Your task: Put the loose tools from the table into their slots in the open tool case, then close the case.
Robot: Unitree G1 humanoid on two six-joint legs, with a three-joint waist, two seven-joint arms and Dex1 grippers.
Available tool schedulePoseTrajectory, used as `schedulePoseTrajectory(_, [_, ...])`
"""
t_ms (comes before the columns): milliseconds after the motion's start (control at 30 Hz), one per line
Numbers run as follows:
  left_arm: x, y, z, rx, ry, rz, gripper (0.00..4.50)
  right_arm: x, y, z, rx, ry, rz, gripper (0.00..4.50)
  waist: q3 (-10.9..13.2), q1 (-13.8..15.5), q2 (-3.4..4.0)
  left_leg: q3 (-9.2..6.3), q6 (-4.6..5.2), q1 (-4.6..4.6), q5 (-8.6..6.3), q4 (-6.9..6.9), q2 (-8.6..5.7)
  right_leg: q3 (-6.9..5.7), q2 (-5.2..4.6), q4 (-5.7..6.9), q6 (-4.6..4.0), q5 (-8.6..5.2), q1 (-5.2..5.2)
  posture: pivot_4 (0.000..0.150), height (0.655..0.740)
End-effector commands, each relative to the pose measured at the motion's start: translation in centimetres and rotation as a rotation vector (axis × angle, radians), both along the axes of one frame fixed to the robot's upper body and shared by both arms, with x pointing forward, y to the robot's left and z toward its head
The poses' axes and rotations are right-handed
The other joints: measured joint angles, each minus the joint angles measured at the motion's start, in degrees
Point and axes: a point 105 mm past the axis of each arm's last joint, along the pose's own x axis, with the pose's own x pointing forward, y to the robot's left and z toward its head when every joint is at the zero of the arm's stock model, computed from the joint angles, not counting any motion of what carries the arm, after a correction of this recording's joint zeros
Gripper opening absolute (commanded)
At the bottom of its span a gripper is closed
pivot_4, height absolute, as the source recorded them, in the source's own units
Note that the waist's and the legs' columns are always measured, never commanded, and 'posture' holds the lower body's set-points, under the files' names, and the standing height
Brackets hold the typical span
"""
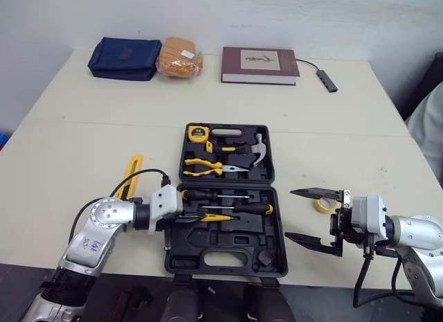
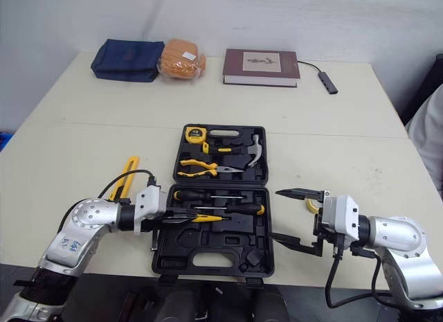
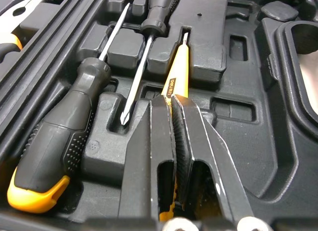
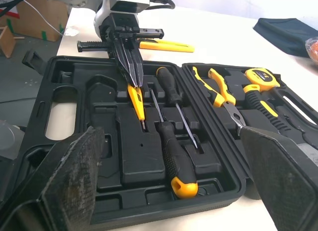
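Note:
The black tool case (image 1: 265,228) lies open at the table's front middle. Its far half holds a tape measure (image 1: 198,133), pliers (image 1: 208,167) and a hammer (image 1: 252,150). Two black screwdrivers (image 1: 232,201) lie in the near half. My left gripper (image 1: 190,218) is shut on a slim yellow screwdriver (image 3: 179,72), held low over a slot in the near half beside those screwdrivers. My right gripper (image 1: 289,214) stands open just right of the case, holding nothing. A long yellow tool (image 1: 129,176) lies loose on the table left of the case. A yellow tape roll (image 1: 322,206) sits behind the right gripper.
Along the table's far edge are a navy pouch (image 1: 124,57), an orange bag (image 1: 180,57), a brown book (image 1: 259,64) and a cable adaptor (image 1: 327,79). A person's pale sleeve (image 1: 429,128) shows at the right edge.

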Motion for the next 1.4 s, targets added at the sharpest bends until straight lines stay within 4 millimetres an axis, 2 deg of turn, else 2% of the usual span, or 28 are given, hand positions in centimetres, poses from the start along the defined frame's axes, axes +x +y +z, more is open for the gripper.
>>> schedulePoseTrajectory(33, [-0.6,0.0,-1.6,0.051,0.062,-0.002,0.07,0.0,-0.2,0.6,-0.005,-0.035,-0.004,4.50,0.00,0.01,0.00,0.00,0.00,0.00,0.00,0.00,0.00,0.00,-0.01,-0.01,0.00,0.00,0.00,0.150,0.7400])
schedulePoseTrajectory(233, [-1.2,0.4,-4.4,0.184,0.167,-0.008,0.07,0.1,-0.2,0.5,-0.004,-0.033,-0.007,4.50,-0.07,0.08,0.12,0.01,0.01,0.08,-0.02,-0.01,-0.01,0.01,-0.01,-0.01,0.00,0.00,0.06,0.150,0.7400])
schedulePoseTrajectory(367, [-1.1,0.7,-5.6,0.244,0.160,0.008,0.07,0.1,-0.2,0.4,-0.002,-0.033,-0.010,4.50,-0.55,0.06,0.57,0.01,0.04,0.15,-0.08,-0.04,-0.01,0.02,-0.03,-0.11,0.00,0.00,0.16,0.150,0.7400])
schedulePoseTrajectory(433, [-0.7,0.2,-5.4,0.188,0.156,0.032,0.07,0.1,-0.3,0.4,-0.002,-0.033,-0.013,4.50,-0.73,0.08,0.86,0.01,0.23,0.27,-0.23,-0.06,-0.01,0.02,-0.02,-0.17,0.00,0.00,0.29,0.150,0.7400])
schedulePoseTrajectory(600, [-0.6,-1.0,-3.3,0.057,0.021,-0.050,0.07,0.4,-1.1,0.4,-0.009,-0.042,-0.045,4.50,-0.86,0.05,1.07,0.00,0.28,0.29,-0.25,-0.04,-0.01,0.03,-0.03,-0.14,0.00,0.00,0.30,0.150,0.7400])
schedulePoseTrajectory(667, [-0.5,-0.8,-2.5,0.008,0.001,-0.045,0.07,0.7,-1.7,0.5,-0.002,-0.049,-0.074,4.50,-0.84,-0.14,1.04,0.00,0.24,0.27,-0.26,-0.05,0.04,0.02,0.03,-0.14,-0.01,0.00,0.26,0.150,0.7400])
schedulePoseTrajectory(700, [-0.1,-0.1,-1.4,-0.055,-0.021,-0.014,0.07,0.8,-2.6,0.4,-0.007,-0.049,-0.103,4.50,-0.84,-0.18,1.04,0.01,0.22,0.27,-0.25,-0.05,0.05,0.02,0.05,-0.14,-0.01,0.00,0.25,0.150,0.7400])
schedulePoseTrajectory(800, [0.2,2.2,1.4,-0.185,-0.101,0.046,0.07,1.0,-5.1,0.3,-0.014,-0.055,-0.191,4.50,-0.72,-0.37,0.85,0.03,0.22,0.21,-0.25,-0.04,0.09,0.03,0.07,-0.08,-0.03,-0.01,0.16,0.150,0.7400])
schedulePoseTrajectory(833, [0.2,3.6,1.9,-0.203,-0.110,0.089,0.31,1.0,-6.7,0.4,-0.013,-0.062,-0.243,4.50,-0.66,-0.42,0.76,0.03,0.19,0.17,-0.23,-0.04,0.11,0.01,0.08,-0.06,-0.05,-0.03,0.12,0.150,0.7400])
schedulePoseTrajectory(900, [0.0,5.0,2.5,-0.220,-0.116,0.135,0.80,0.8,-8.4,0.4,-0.012,-0.072,-0.299,4.50,-0.58,-0.48,0.67,0.02,0.18,0.14,-0.22,-0.02,0.13,0.00,0.09,-0.03,-0.07,-0.04,0.07,0.150,0.7400])
schedulePoseTrajectory(933, [0.1,6.4,2.8,-0.225,-0.131,0.195,1.24,0.6,-9.7,0.1,-0.044,-0.070,-0.333,4.50,-0.57,-0.49,0.66,0.02,0.18,0.14,-0.22,-0.02,0.13,0.00,0.08,-0.03,-0.07,-0.04,0.07,0.150,0.7400])
schedulePoseTrajectory(1000, [0.2,8.0,3.2,-0.227,-0.151,0.262,2.14,0.3,-11.1,-0.3,-0.085,-0.067,-0.362,4.50,-0.55,-0.49,0.64,0.05,0.24,0.14,-0.25,0.00,0.10,0.01,0.05,-0.05,-0.05,-0.03,0.09,0.150,0.7400])
schedulePoseTrajectory(1100, [-0.1,14.8,3.8,-0.235,-0.208,0.547,3.58,0.5,-16.5,0.5,-0.045,-0.162,-0.614,4.50,-0.51,-0.66,0.59,0.04,0.25,0.15,-0.27,-0.02,0.10,0.01,0.04,-0.08,-0.05,-0.03,0.10,0.150,0.7400])
schedulePoseTrajectory(1167, [-1.0,18.0,3.6,-0.233,-0.223,0.678,4.39,-0.3,-19.3,0.2,-0.052,-0.195,-0.736,4.50,-0.48,-1.07,0.55,0.06,0.23,0.15,-0.28,-0.06,0.10,0.02,0.05,-0.10,-0.05,-0.03,0.06,0.150,0.7400])
schedulePoseTrajectory(1200, [-1.2,18.7,3.5,-0.233,-0.230,0.711,4.39,-0.6,-20.0,0.0,-0.057,-0.202,-0.765,4.50,-0.46,-1.37,0.53,0.05,0.20,0.15,-0.29,-0.11,0.11,0.00,0.06,-0.13,-0.07,-0.04,0.05,0.150,0.7400])
schedulePoseTrajectory(1267, [-2.6,22.8,3.2,-0.230,-0.270,0.902,4.39,-1.7,-23.3,-0.6,-0.032,-0.219,-0.951,4.50,-0.45,-1.46,0.52,0.06,0.14,0.14,-0.33,-0.11,0.13,0.01,0.03,-0.15,-0.07,-0.04,0.06,0.150,0.7400])
schedulePoseTrajectory(1333, [-4.2,26.1,2.6,-0.207,-0.294,1.053,4.39,-3.0,-25.6,-1.4,-0.014,-0.220,-1.092,4.50,-0.44,-1.56,0.51,0.07,-0.04,0.15,-0.45,-0.11,0.13,0.03,0.00,-0.16,-0.07,-0.04,0.05,0.150,0.7400])
schedulePoseTrajectory(1400, [-5.5,28.4,2.2,-0.195,-0.310,1.164,4.39,-4.0,-26.9,-2.1,-0.011,-0.212,-1.181,4.50,-0.44,-1.60,0.51,0.06,-0.19,0.15,-0.54,-0.18,0.14,0.03,-0.01,-0.20,-0.11,-0.06,-0.02,0.150,0.7400])
